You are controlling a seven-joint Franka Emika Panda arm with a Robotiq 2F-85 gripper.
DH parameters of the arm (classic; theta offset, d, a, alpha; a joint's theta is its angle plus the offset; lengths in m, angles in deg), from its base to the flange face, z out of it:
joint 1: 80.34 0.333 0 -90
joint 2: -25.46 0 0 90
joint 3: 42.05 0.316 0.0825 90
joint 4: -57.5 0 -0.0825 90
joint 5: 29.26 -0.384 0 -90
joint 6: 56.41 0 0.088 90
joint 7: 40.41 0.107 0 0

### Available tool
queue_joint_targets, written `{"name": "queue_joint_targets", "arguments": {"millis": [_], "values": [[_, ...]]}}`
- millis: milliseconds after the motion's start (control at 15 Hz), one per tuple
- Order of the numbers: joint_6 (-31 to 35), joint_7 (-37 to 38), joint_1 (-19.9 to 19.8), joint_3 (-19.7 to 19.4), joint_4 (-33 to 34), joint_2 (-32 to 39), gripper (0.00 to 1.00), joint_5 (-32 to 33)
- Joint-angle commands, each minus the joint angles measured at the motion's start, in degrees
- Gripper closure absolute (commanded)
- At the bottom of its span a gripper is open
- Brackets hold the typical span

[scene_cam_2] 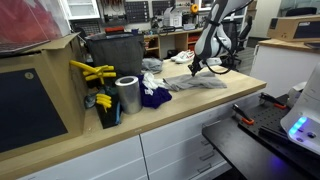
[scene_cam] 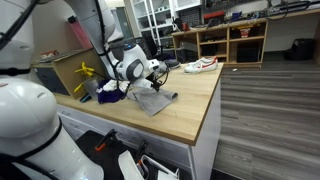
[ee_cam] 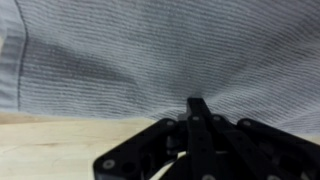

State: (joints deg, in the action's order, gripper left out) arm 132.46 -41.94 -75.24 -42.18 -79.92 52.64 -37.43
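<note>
Grey striped cloth [ee_cam: 150,50]: lies rumpled on the wooden countertop [scene_cam_2: 222,100], towards its far end in an exterior view. Gripper [ee_cam: 198,108]: fingers pressed together, pinching a fold near the cloth's edge, with creases fanning from the pinch. Dark blue fabric [scene_cam_2: 155,97]: on the countertop beside the cloth. Silver cylinder [scene_cam_2: 127,95]: upright on the countertop, just past the fabric.

Nothing readable is showing in any view: the striped cloth [ee_cam: 150,55] and the metal roll [scene_cam_2: 127,95] on the worktop [scene_cam_2: 215,98] are carrying no legible lettering, label, brand or number.
</note>
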Motion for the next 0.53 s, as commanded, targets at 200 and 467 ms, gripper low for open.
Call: {"name": "queue_joint_targets", "arguments": {"millis": [200, 467], "values": [[5.11, 1.81, 1.04, -1.43, 4.22, 7.46, 1.00, 1.03], [8.47, 0.38, 1.84, -3.62, 6.20, 9.95, 1.00, 1.16]]}}
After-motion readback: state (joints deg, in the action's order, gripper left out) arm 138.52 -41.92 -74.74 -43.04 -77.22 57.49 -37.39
